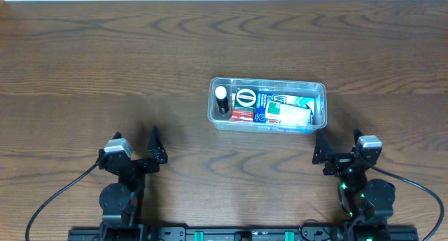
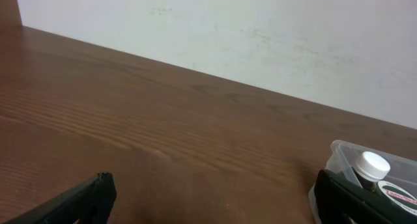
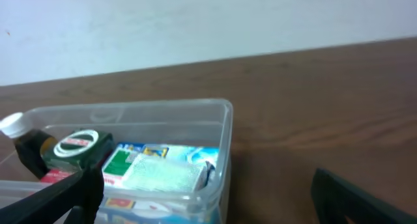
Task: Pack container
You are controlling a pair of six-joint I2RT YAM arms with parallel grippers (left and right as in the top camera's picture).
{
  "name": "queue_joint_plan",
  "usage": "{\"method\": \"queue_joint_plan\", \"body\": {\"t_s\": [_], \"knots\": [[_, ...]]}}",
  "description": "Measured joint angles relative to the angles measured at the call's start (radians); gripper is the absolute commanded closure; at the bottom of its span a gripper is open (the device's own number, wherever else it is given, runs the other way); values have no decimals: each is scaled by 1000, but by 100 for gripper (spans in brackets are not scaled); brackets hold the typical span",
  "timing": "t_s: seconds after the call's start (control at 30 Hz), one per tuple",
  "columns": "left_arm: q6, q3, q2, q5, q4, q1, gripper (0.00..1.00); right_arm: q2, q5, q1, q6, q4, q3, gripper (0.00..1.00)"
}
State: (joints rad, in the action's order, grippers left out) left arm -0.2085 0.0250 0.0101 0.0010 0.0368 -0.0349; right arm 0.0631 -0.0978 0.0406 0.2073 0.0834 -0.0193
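Observation:
The clear plastic container (image 1: pixel 318 90) stands right of the table's middle. It holds a small dark bottle with a white cap (image 1: pixel 221 99), a round black-and-white tin (image 1: pixel 244 98), a red packet (image 1: pixel 241 115) and blue and green printed packets (image 1: pixel 283 112). In the right wrist view the container (image 3: pixel 225 129) is at the lower left; in the left wrist view its corner (image 2: pixel 339 154) and the bottle cap (image 2: pixel 372 165) show at the right. My left gripper (image 1: pixel 136 147) is open and empty at the near left. My right gripper (image 1: pixel 339 146) is open and empty just below the container's right end.
The brown wooden table (image 1: pixel 105 66) extends all round. A white wall (image 2: pixel 260 28) stands beyond the far edge. Black cables (image 1: pixel 63 192) run from both wrists toward the near edge.

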Motion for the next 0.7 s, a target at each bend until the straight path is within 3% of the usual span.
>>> {"method": "queue_joint_plan", "body": {"t_s": [0.7], "knots": [[0, 0, 0, 0, 0, 0, 2, -50, 52, 11, -163, -13, 8, 1]]}}
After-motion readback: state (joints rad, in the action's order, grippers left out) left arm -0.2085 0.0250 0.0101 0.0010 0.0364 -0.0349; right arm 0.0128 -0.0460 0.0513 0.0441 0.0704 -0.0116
